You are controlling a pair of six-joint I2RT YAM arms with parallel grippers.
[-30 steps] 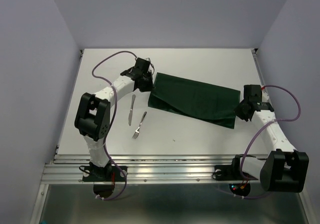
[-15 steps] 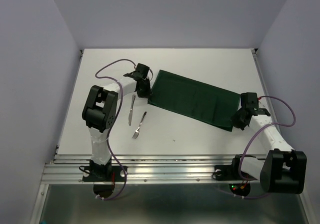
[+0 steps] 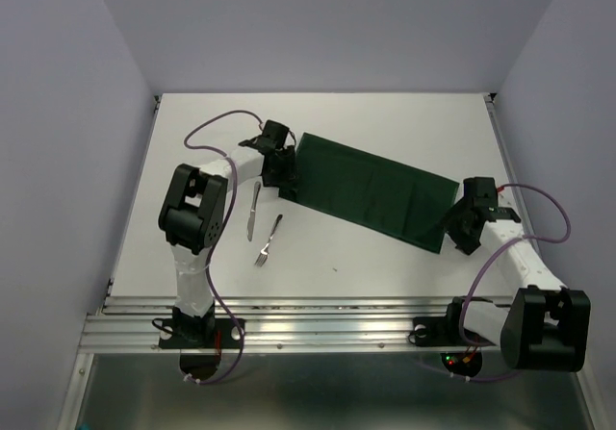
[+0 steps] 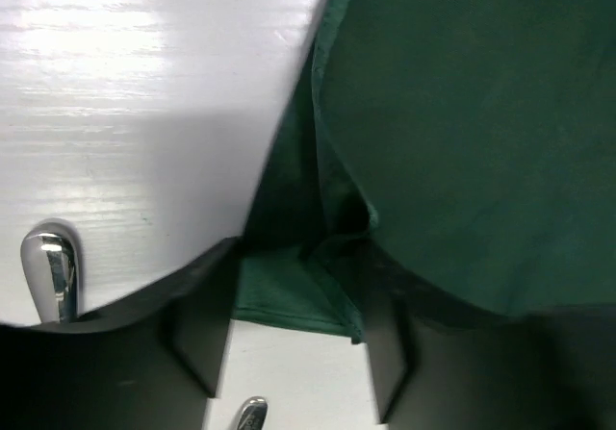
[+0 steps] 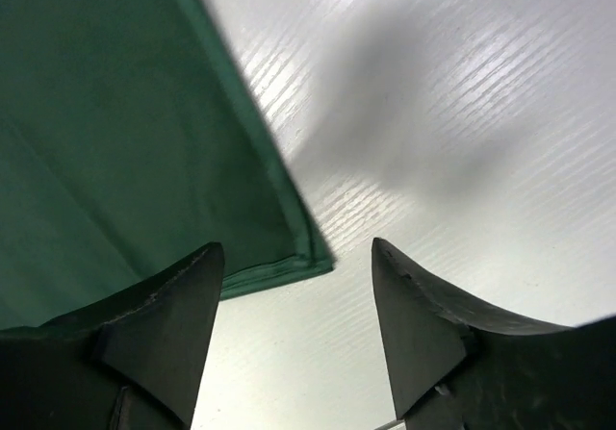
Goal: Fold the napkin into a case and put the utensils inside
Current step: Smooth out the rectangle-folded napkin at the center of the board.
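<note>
Looks like we're mid-fold here. The napkin [image 3: 371, 191] lies flat on the table [image 3: 385, 286] as a long green band running diagonally from far-left to near-right, and both wrist views show a doubled edge, so I'd say at least one fold is already down. The left gripper [image 3: 287, 180] sits at the band's near-left corner with its jaws spread. The corner lies between them but nothing's pinched. Same with the right gripper [image 3: 456, 230] at the near-right corner: jaws apart, with the cloth corner just by one of them and loose. The knife [image 3: 253, 209] and fork [image 3: 269, 240] are side by side on the bare table, left of the napkin and a bit nearer, not touching it or each other. My guess is it still needs another fold to make a real pocket. That means both grippers closing on matching corners and carrying them over evenly, without dragging the layer underneath. The cutlery comes after that.
</note>
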